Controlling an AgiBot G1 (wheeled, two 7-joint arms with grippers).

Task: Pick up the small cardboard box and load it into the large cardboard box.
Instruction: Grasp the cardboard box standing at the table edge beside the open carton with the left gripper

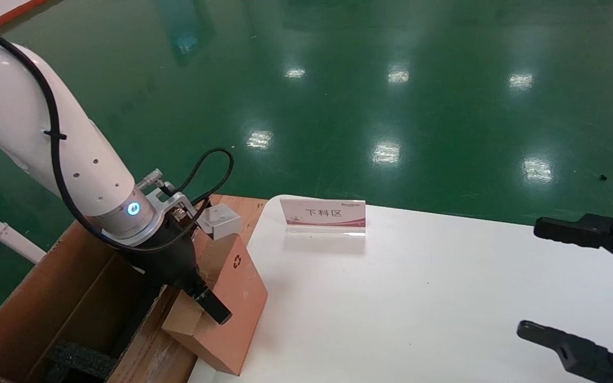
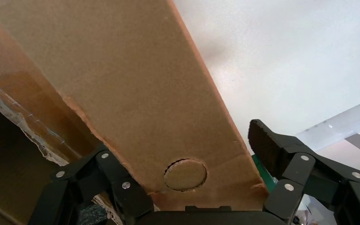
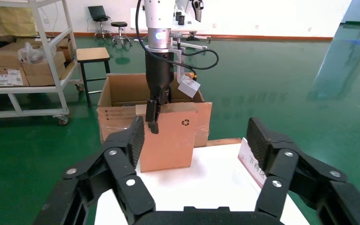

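The small cardboard box stands upright at the white table's left edge, recycling symbol facing right. It stands next to the large cardboard box, which stands open beside the table with black foam inside. My left gripper straddles the small box's top end. In the left wrist view the box fills the left gripper: one finger lies against it, and a sliver of table shows between the box and the other finger. My right gripper hangs open and empty over the table's right side.
A small sign holder stands at the table's far edge. The right wrist view shows the large cardboard box, a shelving cart with boxes and a stool on the green floor.
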